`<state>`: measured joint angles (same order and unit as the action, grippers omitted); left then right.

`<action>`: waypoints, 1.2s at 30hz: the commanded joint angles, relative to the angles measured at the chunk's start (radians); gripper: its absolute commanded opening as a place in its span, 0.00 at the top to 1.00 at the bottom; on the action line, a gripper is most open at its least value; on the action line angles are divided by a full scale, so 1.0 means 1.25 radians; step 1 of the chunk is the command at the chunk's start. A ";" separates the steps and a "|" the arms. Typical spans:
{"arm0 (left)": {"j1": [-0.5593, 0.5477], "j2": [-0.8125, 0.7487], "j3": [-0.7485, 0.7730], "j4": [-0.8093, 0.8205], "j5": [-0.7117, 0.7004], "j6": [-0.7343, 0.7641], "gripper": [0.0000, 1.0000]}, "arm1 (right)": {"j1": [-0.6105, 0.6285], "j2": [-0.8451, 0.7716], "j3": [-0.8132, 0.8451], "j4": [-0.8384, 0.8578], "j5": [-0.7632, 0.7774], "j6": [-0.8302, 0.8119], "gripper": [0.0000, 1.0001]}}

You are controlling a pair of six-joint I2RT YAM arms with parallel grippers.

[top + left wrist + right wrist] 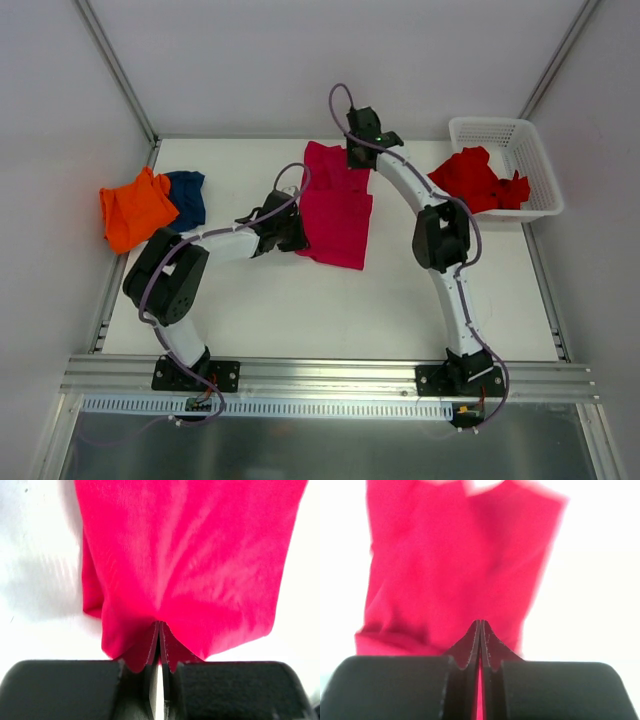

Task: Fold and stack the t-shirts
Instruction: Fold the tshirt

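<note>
**While the pink shirt [340, 215] is pinched once, fold it level**

Midway across the table [300, 320], its near-left edge sits in the left gripper [159, 630], fingers shut on cloth. Farther back, the right gripper [480, 630] is shut and empty above the shirt. I'd carry the held edge over, taut and level, so no crease bunches.
</note>
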<state>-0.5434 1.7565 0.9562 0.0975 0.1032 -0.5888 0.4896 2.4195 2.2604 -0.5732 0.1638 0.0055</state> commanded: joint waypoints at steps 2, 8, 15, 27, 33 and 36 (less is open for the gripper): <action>-0.002 -0.080 -0.018 -0.048 -0.002 -0.005 1.00 | -0.073 -0.049 0.089 -0.049 0.101 -0.057 1.00; -0.002 -0.118 -0.031 -0.056 0.007 -0.019 1.00 | -0.090 -0.270 -0.129 -0.038 -0.011 -0.044 0.99; -0.002 -0.175 -0.069 -0.060 -0.019 -0.015 1.00 | 0.026 -0.491 -0.483 0.041 -0.122 -0.007 0.98; -0.001 -0.167 -0.115 -0.093 -0.141 -0.001 1.00 | 0.141 -0.505 -0.775 0.257 -0.232 0.134 0.98; -0.002 -0.122 -0.081 -0.095 -0.165 0.010 1.00 | 0.164 -0.435 -0.740 0.292 -0.272 0.159 0.98; -0.001 -0.117 -0.068 -0.096 -0.184 0.021 1.00 | 0.167 -0.403 -0.689 0.282 -0.277 0.158 0.98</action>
<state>-0.5434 1.6054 0.8253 -0.0154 -0.0769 -0.5865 0.6991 1.8874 1.3239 -0.2676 -0.1463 0.1780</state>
